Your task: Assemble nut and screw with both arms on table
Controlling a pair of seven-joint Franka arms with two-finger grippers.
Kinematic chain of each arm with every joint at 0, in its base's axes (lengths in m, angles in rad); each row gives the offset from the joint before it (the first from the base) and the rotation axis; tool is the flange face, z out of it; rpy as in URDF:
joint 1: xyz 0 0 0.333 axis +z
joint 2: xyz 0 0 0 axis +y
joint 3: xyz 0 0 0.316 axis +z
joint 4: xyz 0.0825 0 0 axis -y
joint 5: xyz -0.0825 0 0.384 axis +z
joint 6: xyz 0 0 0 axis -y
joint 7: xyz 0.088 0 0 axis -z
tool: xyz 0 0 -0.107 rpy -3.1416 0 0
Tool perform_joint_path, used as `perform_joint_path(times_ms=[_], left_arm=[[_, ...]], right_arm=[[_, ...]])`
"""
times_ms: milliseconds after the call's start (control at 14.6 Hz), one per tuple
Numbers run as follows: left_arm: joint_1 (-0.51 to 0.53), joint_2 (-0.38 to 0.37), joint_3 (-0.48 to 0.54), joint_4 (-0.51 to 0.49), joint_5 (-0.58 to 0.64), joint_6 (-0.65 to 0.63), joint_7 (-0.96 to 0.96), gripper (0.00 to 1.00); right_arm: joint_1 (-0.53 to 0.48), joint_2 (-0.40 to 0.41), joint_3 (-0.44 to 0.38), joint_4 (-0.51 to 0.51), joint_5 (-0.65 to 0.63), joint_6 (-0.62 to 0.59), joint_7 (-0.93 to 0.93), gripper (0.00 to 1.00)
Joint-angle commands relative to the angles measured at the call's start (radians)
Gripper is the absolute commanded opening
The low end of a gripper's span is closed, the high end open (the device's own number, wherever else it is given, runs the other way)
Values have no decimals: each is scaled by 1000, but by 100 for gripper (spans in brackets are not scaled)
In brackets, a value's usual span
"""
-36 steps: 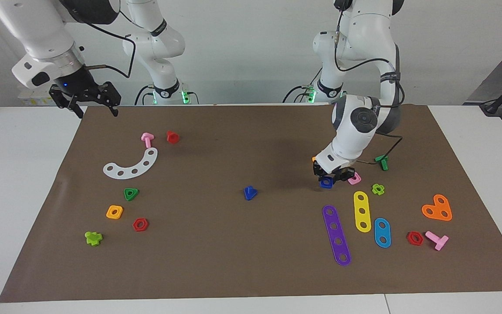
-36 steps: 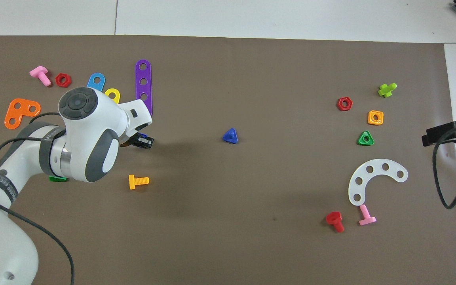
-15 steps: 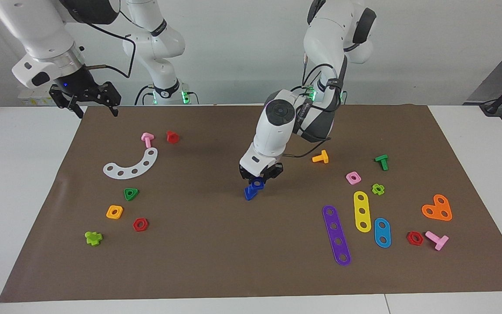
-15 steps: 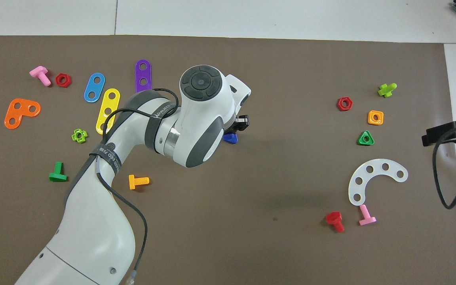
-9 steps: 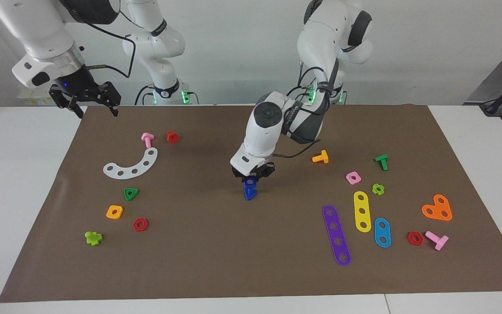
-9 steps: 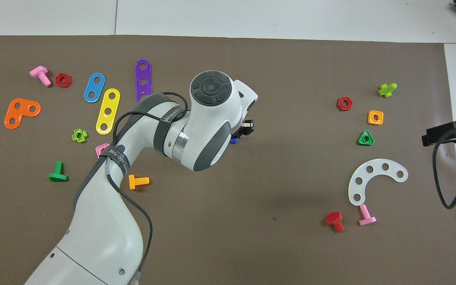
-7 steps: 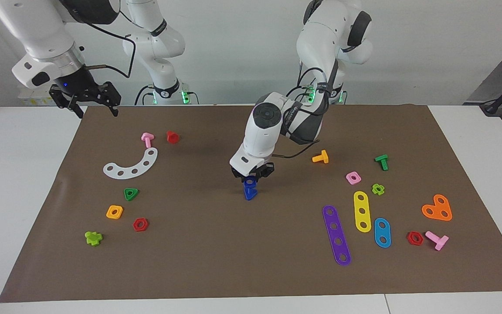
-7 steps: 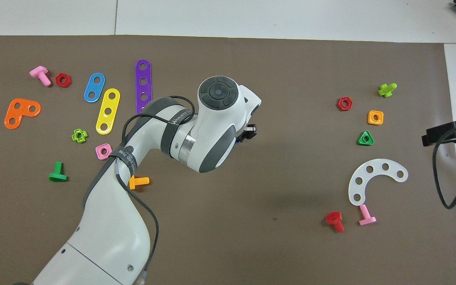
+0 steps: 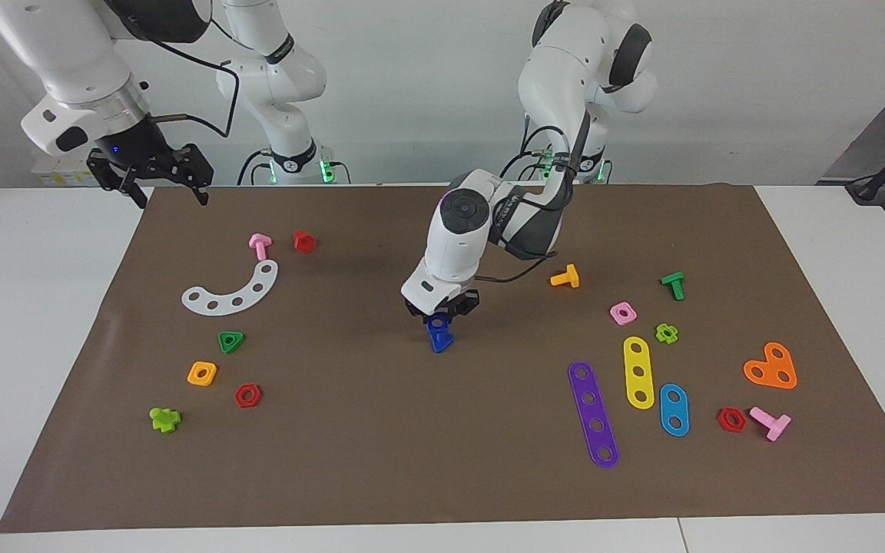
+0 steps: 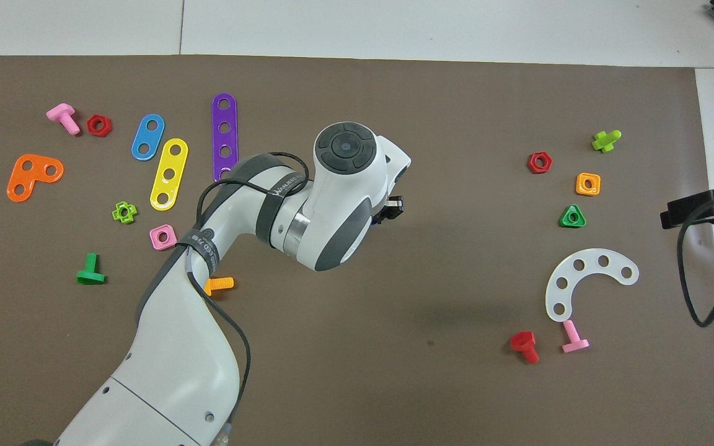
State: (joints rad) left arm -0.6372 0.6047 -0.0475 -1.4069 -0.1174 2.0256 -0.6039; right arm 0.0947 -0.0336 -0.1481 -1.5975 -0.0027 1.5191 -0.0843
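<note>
- Since 2.5 s ago left arm swung from the pink square nut (image 9: 623, 312) area to mat centre, carrying the nut (image 9: 437, 323) along; pink square nut now uncovered.
- Left gripper (image 9: 440, 312) sits low over the screw (image 9: 439, 341) at the centre of the brown mat of the table (image 9: 442, 461), fingers closed on the dark-blue nut.
- Nut is directly on top of the screw, touching or nearly so; seating can't be told.
- In the overhead view the left wrist hides both blue parts; only the gripper tip (image 10: 392, 209) shows.
- Right gripper (image 9: 152, 170) waits in the air over the mat's side at the right arm's end, about midway between front and back; fingers spread apart, holding nothing.
- White curved strip (image 9: 233, 291), green triangular nut (image 9: 231, 341), orange square nut (image 9: 202, 373) lie toward the right arm's end, unchanged.
- Purple strip (image 9: 593, 413) and yellow strip (image 9: 637, 372) lie toward the left arm's end.
</note>
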Motion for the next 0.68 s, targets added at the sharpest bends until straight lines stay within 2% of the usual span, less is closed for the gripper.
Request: perform_joint_path(times_ms=[0,615], left_arm=[[-21,32,23,17,-13,27,-11,3],[-7,44,29,48,1,-16,-11,2]], right_arm=[[-9,-6,5,-6,15,0,-20,100],[-9,-6,5,-6,15,0,-20,100]])
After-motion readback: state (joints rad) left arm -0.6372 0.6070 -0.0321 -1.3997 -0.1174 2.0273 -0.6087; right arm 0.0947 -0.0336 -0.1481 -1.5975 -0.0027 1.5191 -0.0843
